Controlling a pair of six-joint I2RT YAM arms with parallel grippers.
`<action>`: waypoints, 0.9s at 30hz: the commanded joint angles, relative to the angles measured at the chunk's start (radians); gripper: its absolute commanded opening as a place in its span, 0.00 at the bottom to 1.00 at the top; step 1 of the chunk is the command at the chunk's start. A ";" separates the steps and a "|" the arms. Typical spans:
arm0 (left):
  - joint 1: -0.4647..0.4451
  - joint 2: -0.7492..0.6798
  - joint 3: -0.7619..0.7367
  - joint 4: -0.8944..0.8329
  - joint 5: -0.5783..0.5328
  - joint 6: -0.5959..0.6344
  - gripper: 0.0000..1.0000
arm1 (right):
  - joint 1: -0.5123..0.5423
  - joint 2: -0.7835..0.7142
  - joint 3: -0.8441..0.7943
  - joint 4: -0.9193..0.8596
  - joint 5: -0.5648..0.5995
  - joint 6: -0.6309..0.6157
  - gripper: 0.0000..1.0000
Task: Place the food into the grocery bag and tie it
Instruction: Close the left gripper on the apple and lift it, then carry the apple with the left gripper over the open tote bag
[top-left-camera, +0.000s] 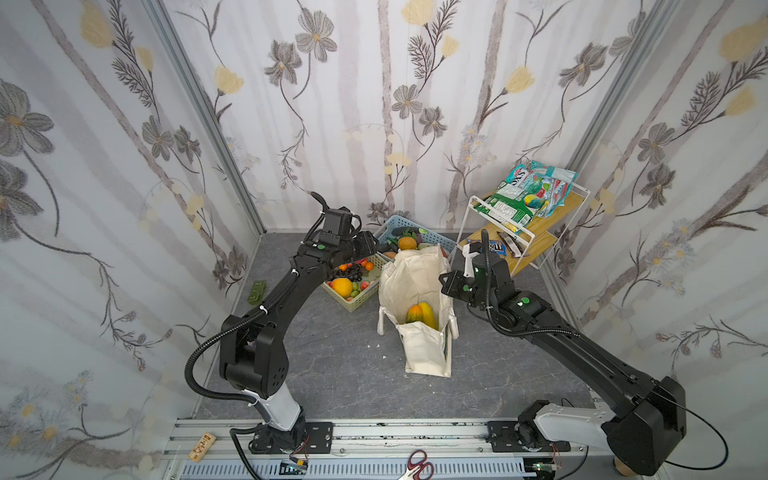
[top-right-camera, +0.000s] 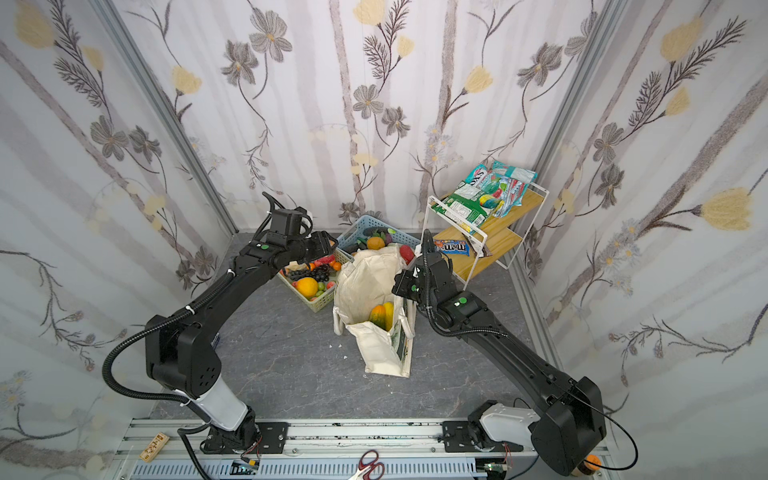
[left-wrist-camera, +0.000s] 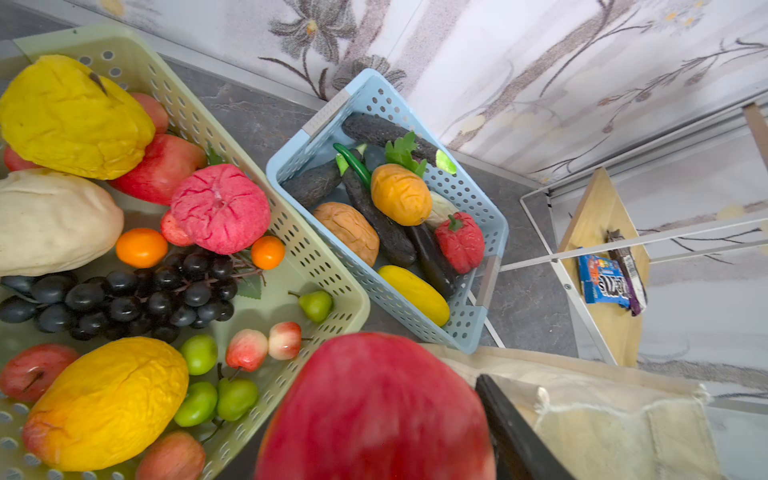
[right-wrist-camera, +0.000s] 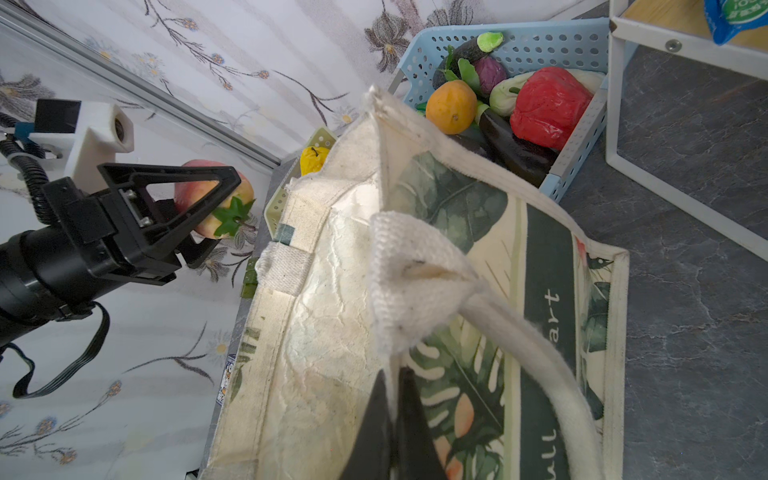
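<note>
Both top views show the cream canvas tote bag (top-left-camera: 415, 286) (top-right-camera: 365, 286), printed with green leaves, standing open in the middle of the grey floor. An orange-green toy piece and a long yellow one lie at its bottom, which neither wrist camera sees. From above, the left gripper (top-left-camera: 368, 246) (top-right-camera: 322, 245) hangs just left of the bag's far corner, over the pastel green perforated basket (top-left-camera: 353, 306), and its own body hides what it carries. The right wrist view settles that: its black fingers (right-wrist-camera: 228, 176) are spread around a red-and-yellow toy peach (right-wrist-camera: 243, 189), held in the air clear of the bag's rim. In the left wrist view the same peach (left-wrist-camera: 374, 407) is a close red blur, with the green basket's fruit and a pale blue perforated basket (left-wrist-camera: 478, 199) of toy vegetables beyond it. The right gripper (right-wrist-camera: 390, 432) has its jaws pressed together on the bag's right-hand rim, and the thick white rope handle (right-wrist-camera: 519, 345) loops just beside it. At the far right stands a white wire shelf with wooden boards (top-left-camera: 536, 232). Snack packets (top-left-camera: 528, 191) are heaped on its top board, and a dark wrapped snack bar (left-wrist-camera: 627, 270) lies beside a blue candy packet (left-wrist-camera: 602, 282) on the lower one. The two baskets crowd the bag's far side, and from above the bag's raised far wall covers part of the blue one.
</note>
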 joint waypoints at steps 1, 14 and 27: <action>-0.012 -0.024 0.010 0.006 0.023 -0.013 0.61 | 0.000 0.001 0.000 0.048 0.000 -0.001 0.01; -0.103 -0.084 0.000 0.008 0.038 -0.019 0.61 | 0.000 0.004 -0.002 0.051 -0.002 -0.001 0.01; -0.222 -0.097 0.013 -0.097 0.070 0.098 0.61 | 0.000 0.002 -0.006 0.043 0.000 -0.005 0.01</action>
